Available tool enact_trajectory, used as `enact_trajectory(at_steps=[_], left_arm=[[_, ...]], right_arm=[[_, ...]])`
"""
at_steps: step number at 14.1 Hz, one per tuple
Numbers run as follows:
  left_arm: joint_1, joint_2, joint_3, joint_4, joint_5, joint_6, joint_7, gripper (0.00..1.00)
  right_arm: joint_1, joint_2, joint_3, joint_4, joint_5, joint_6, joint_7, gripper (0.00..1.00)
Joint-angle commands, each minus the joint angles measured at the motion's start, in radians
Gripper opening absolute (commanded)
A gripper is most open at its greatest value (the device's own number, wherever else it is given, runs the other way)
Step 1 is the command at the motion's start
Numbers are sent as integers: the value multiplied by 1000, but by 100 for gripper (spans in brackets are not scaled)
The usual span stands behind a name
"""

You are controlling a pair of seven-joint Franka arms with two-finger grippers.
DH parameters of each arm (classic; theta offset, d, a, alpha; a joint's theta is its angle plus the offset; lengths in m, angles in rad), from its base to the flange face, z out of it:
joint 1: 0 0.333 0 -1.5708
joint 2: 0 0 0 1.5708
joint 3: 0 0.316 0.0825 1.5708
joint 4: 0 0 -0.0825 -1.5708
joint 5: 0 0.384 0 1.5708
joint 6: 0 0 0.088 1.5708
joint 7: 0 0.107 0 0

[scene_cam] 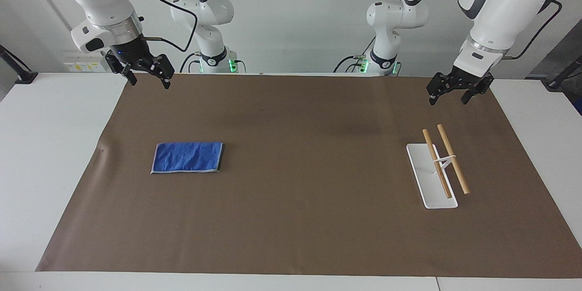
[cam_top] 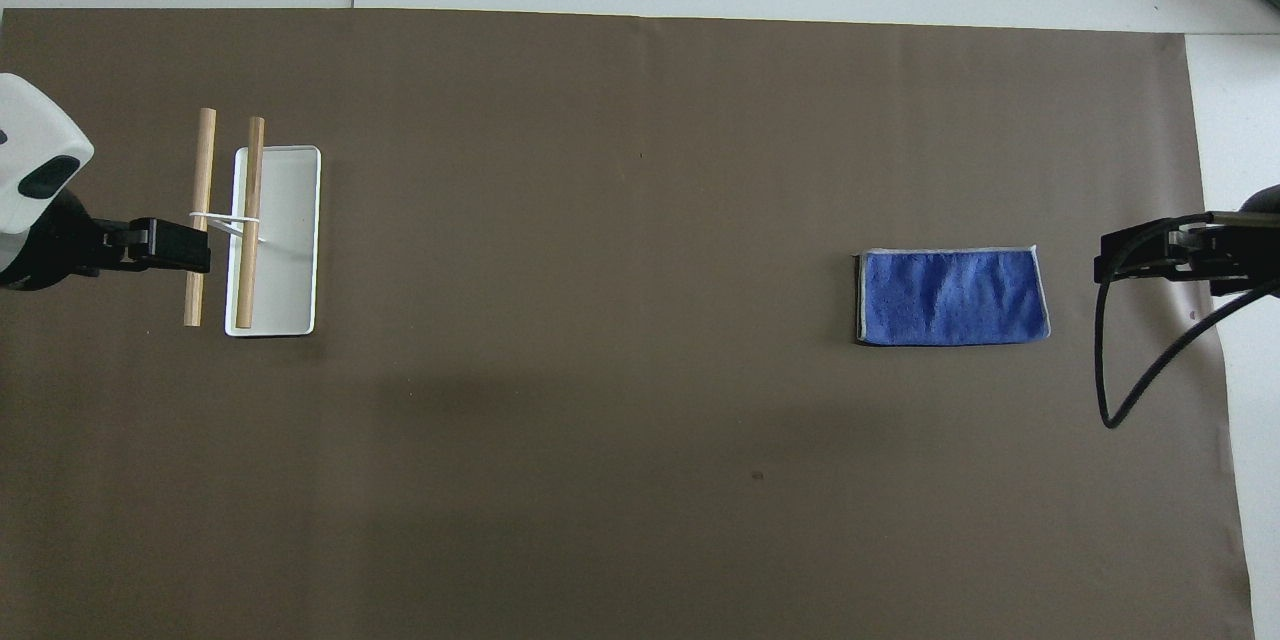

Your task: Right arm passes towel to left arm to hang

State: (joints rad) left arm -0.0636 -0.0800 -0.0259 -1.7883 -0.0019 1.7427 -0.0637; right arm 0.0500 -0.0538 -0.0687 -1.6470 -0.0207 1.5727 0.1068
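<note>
Folded towel [scene_cam: 187, 157]: light, limp, grippy; pinch an edge. Right gripper [scene_cam: 146, 71], at its 11 o'clock, and left gripper [scene_cam: 458, 89] hang released, empty.

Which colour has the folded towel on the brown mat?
Bright blue, with a thin pale-grey edge trim; the towel shows best in the overhead view.

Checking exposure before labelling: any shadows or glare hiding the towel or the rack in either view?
Facing view: soft, even light, faint dark patches on the brown mat, the towel and towel rack clear. Overhead view: a broad dim shadow across the mat, no glare.
</note>
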Motion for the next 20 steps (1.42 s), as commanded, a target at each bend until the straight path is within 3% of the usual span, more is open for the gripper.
enact_trajectory(at_steps=[1, 20], left_arm=[[2, -21, 3, -14, -12, -11, 9, 100], [2, -21, 3, -14, -12, -11, 9, 100]], right_arm=[[-2, -26, 6, -31, 2, 18, 10, 100], [-2, -32, 6, -45, -4, 7, 25, 100]])
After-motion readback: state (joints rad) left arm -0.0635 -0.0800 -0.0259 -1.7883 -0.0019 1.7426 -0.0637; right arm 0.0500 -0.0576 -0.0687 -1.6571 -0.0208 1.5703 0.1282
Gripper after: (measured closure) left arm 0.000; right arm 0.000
